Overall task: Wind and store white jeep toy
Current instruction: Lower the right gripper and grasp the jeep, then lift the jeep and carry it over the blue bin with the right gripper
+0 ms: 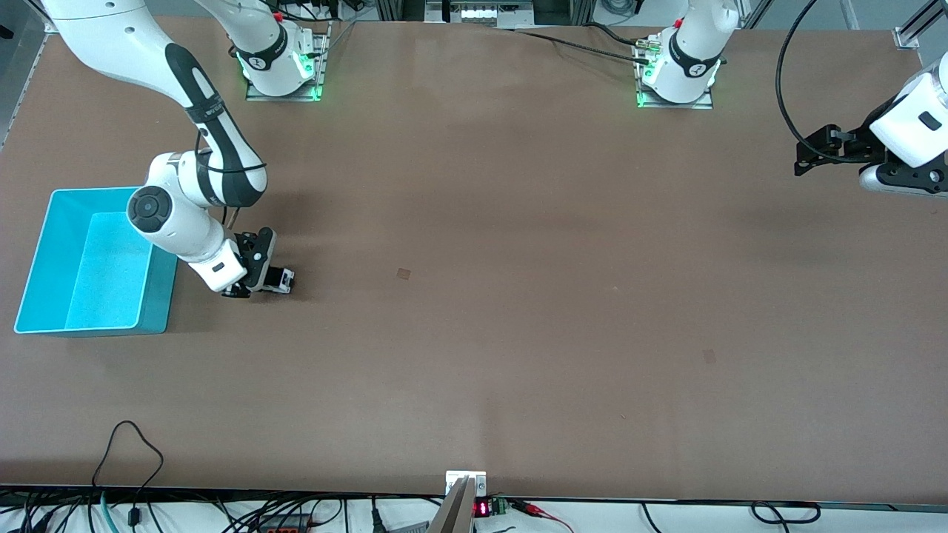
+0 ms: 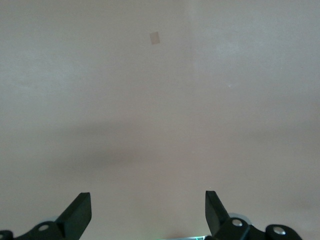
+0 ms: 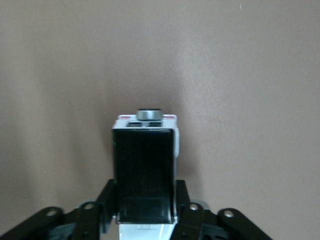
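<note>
Brown tabletop: wide bare span from the middle to the left arm's end, two faint small patches on it. Cyan bin sits at the right arm's end, close to that table edge, open top unobstructed. Right claw is low at the tabletop just beside the bin, toward the table's middle, closed on the white jeep toy; the toy's black roof shows between the fingers. Left claw waits over the left arm's end, jaws spread wide, nothing between them
</note>
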`<state>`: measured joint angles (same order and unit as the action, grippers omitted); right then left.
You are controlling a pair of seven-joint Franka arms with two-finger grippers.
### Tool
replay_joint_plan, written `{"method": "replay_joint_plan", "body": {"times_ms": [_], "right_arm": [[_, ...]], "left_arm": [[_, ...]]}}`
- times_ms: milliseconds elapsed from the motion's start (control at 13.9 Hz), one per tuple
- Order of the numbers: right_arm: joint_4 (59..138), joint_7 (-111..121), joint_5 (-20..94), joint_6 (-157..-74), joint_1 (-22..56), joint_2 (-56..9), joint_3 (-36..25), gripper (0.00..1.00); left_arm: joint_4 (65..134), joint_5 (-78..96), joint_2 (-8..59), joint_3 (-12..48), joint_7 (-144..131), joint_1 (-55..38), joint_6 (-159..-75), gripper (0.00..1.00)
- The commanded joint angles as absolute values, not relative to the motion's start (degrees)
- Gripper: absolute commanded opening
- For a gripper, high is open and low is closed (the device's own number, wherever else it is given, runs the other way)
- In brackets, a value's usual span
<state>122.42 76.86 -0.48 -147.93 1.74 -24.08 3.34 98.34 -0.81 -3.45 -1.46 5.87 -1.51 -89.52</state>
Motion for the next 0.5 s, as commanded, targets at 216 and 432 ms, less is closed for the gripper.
{"method": "replay_joint_plan", "body": {"times_ms": [216, 432], "right_arm": [[122.17, 77.70, 0.79, -144.68, 1.14, -20.66, 3.60, 0.00], [121.29, 75.95, 1.05, -141.34, 0.18, -17.85, 2.90, 0.00]], "left_arm": [[97.65, -0.26, -3.96, -1.67, 6.94, -1.58, -88.33, 1.00], [97.65, -0.35, -3.95, -1.67, 6.86, -1.58, -88.33, 1.00]]}}
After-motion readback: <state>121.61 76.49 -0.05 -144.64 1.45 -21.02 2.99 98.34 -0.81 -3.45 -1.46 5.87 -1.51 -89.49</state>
